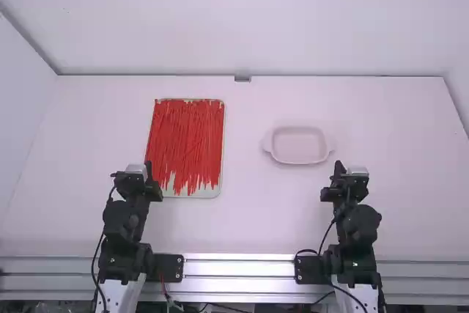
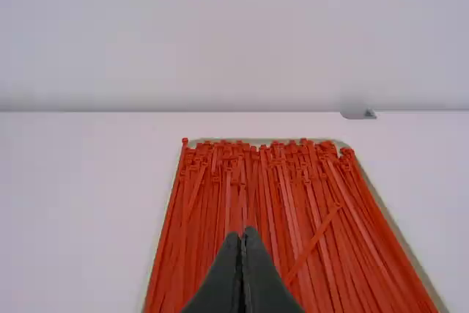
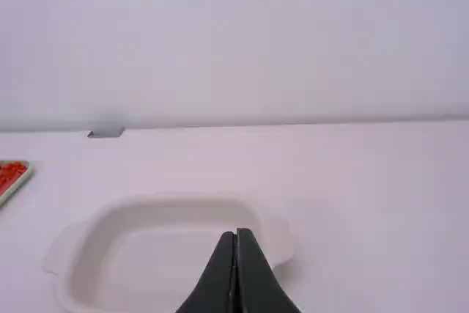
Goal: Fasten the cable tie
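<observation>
The red cable ties [image 1: 185, 146] lie in a thick, flat bundle, packed side by side, with their length running away from my bases. In my left wrist view one tie [image 2: 311, 243] lies slantwise across the others. They cover a pale tray [image 1: 209, 194] that sits on the counter [image 1: 366, 108], left of the middle. Its near edge shows just past the ends of the ties.

My left gripper [image 2: 243, 236] is at the near left corner of that tray. Its two fingers are pressed together and have hold of nothing. It points along the ties.

To the right of the tray, well apart from it, stands a white dish [image 1: 297, 160] with a small handle at each end. My right gripper [image 3: 236, 236] is near the dish's near side and faces it. Its fingers are likewise closed together, with nothing between them.

A small grey bracket [image 1: 242, 78] sits at the counter's far edge, against the wall.
</observation>
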Motion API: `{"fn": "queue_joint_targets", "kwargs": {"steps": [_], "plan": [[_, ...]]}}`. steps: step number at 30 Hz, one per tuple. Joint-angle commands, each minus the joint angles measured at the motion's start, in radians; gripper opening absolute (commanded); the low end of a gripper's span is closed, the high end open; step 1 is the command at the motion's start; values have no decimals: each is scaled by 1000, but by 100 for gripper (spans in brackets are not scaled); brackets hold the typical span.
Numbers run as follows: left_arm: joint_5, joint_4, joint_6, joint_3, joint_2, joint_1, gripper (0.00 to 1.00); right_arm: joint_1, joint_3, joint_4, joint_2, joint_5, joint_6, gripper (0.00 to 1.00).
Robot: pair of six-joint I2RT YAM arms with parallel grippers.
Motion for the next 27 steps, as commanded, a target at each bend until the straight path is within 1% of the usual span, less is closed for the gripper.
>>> {"fn": "queue_joint_targets", "kwargs": {"steps": [1, 8, 16, 21, 27], "plan": [[0, 0, 0, 0, 0, 0, 0, 0, 0, 0, 0, 3, -3, 0], [4, -6, -1, 22, 17, 1, 3, 1, 18, 3, 17, -5, 5, 3], [42, -64, 1, 115, 95, 1, 9, 5, 102, -39, 94, -32, 20, 9], [69, -133, -1, 208, 187, 2, 16, 13, 182, -89, 183, -58, 31, 16], [121, -251, 22, 342, 337, 2, 26, 22, 299, -199, 338, -97, 33, 26]]}}
